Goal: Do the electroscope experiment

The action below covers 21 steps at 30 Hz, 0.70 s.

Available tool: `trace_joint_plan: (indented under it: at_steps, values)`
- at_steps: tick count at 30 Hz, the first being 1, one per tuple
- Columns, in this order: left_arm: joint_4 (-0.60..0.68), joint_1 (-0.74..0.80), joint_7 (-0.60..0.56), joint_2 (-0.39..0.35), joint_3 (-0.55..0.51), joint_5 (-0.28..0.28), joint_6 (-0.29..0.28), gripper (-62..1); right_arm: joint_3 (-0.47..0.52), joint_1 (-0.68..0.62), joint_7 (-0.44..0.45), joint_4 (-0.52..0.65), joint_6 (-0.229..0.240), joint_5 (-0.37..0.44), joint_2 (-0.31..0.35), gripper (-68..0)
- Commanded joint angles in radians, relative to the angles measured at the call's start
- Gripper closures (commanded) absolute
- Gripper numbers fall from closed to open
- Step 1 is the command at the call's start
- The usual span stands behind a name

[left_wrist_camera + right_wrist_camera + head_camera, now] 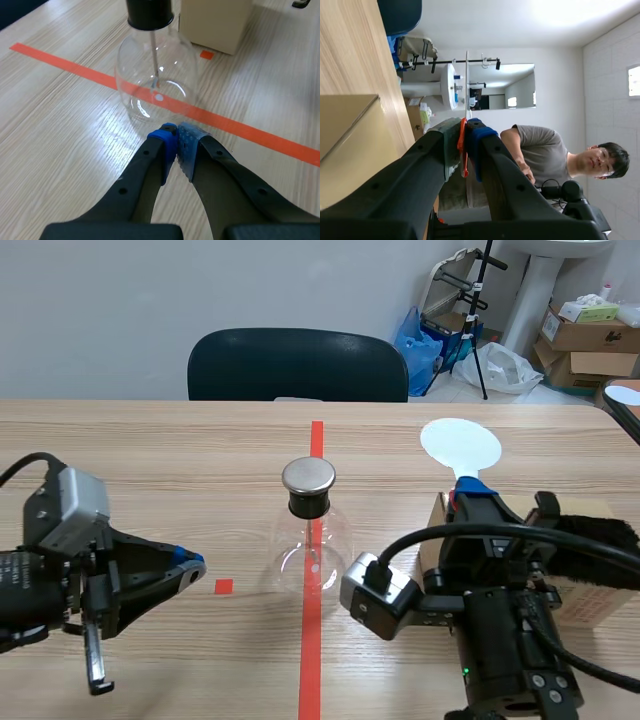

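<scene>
Scene: electroscope flask (308, 540) upright on worktop (150, 450), sitting on red tape line (311, 660). Left tool (188, 566) near flask, tips pressed together, empty. Right tool (470, 492) on flask's other side, pinching white paddle (460, 445); cardboard box (600, 605) farther out.

L wrist: flask (155, 75) just ahead of left tool (176, 142), not touching; box (215, 22) beyond flask.

R wrist: right tool (465, 135) clamped on paddle's orange handle, paddle (466, 80) edge-on.
</scene>
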Motion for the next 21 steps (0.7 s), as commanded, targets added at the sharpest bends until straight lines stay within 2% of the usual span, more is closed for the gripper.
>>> trace_joint_plan:
  at_steps: [1,3,6,8,10,18,21]
  values:
    - [0.0,-0.018,-0.033,0.028,0.008,0.0,-0.002,-2.9,-0.009,0.025,-0.004,0.024,0.007,-0.001,0.007,-1.0]
    - [-0.043,-0.051,-0.041,0.052,0.035,0.012,-0.002,-3.0,-0.027,0.027,-0.006,0.024,0.039,-0.001,0.007,-1.1]
    - [-0.094,-0.091,-0.042,0.084,0.067,0.016,-0.002,-3.0,-0.052,0.03,-0.005,0.024,0.043,-0.001,0.007,-1.0]
    - [-0.117,-0.111,-0.042,0.1,0.087,0.016,-0.002,-3.0,-0.065,0.03,-0.003,0.024,0.069,-0.001,0.007,-1.0]
    - [-0.133,-0.125,-0.041,0.115,0.107,0.016,-0.002,-3.0,-0.076,0.03,-0.002,0.024,0.072,-0.001,0.007,-1.0]
    - [-0.166,-0.153,-0.04,0.149,0.144,0.016,0.077,-3.0,-0.09,0.042,-0.002,0.024,0.072,-0.001,0.007,-1.0]
    - [-0.166,-0.153,-0.04,0.156,0.144,0.016,0.083,-3.0,-0.09,0.042,-0.002,0.024,0.072,-0.001,0.007,-1.0]
